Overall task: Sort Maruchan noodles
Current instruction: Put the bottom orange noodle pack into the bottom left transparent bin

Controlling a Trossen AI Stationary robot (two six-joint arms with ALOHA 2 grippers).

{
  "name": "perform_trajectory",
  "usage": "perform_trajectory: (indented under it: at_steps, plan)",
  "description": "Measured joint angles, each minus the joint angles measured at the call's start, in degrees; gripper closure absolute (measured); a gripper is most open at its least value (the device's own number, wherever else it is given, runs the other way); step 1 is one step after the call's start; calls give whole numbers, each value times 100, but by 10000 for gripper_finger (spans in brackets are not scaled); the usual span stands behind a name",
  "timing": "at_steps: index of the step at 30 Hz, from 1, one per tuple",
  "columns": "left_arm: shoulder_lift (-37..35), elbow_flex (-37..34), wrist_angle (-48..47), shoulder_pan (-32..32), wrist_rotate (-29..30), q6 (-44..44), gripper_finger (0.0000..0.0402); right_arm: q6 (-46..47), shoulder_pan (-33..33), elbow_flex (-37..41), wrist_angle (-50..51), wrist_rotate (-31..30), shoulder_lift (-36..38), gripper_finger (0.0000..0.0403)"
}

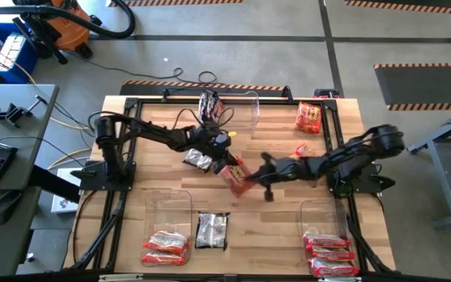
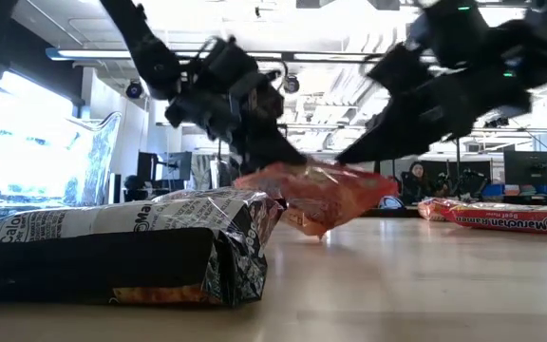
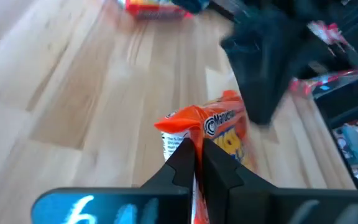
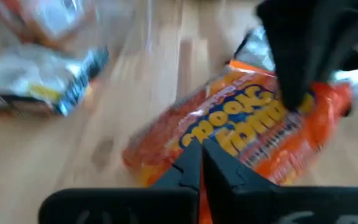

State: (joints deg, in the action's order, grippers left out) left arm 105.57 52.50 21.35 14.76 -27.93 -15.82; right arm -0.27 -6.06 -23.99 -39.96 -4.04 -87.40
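Note:
An orange-red Maruchan noodle packet (image 1: 237, 180) (image 2: 321, 195) hangs between my two grippers at mid-table. My left gripper (image 1: 230, 163) (image 3: 197, 146) comes in from the table's left and is shut on it. My right gripper (image 1: 258, 177) (image 4: 201, 149) comes in from the right and is shut on the opposite end. A black-silver packet (image 1: 198, 160) lies flat on the table beside the left gripper. Another black-silver packet (image 1: 211, 231) (image 2: 131, 247) lies flat near the front edge. My left gripper pinches the orange-red packet's crimped end edge (image 3: 188, 132) between its two fingers, slanting down from the table's left. The packet sticks out beyond the fingertips, off the table. My right gripper pinches the packet's opposite edge (image 4: 191, 142) between its two fingers, slanting down from the table's right. The low view shows the packet (image 2: 321, 195) tilted and a little above the tabletop.
A clear bin (image 1: 169, 205) with pinkish-red packets (image 1: 165, 247) stands near left. A bin (image 1: 319, 215) with red packets (image 1: 331, 252) stands near right. A far bin (image 1: 245, 106) has a dark packet (image 1: 210, 104) at its left end. Red packets (image 1: 308, 117) (image 1: 301, 149) lie far right.

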Motion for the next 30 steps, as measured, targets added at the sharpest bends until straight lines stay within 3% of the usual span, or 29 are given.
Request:
perform_trajectory:
  at_steps: [4, 7, 11, 22, 25, 30]
  plan:
    - [-483, -27, -227, -24, 281, 122, 400, 435, 130, 1030, -1684, -3, 515, 402]
    - [-873, -27, -455, -34, 613, 369, 401, 674, 150, 1613, -2917, -486, 703, 399]
    - [-1401, -27, -775, -59, 1052, 507, 401, 805, 154, 2049, -3712, -806, 867, 363]
    - [-2368, -17, -417, -330, 2181, 713, 401, 905, 183, 1220, -3526, -646, 756, 165]
    - [-2429, -18, -260, -468, 2441, 804, 401, 967, 262, 1112, -3510, -646, 711, 139]
    - [-2431, -16, -16, -613, 2706, 897, 401, 1088, 347, 1091, -3751, -791, 661, 132]
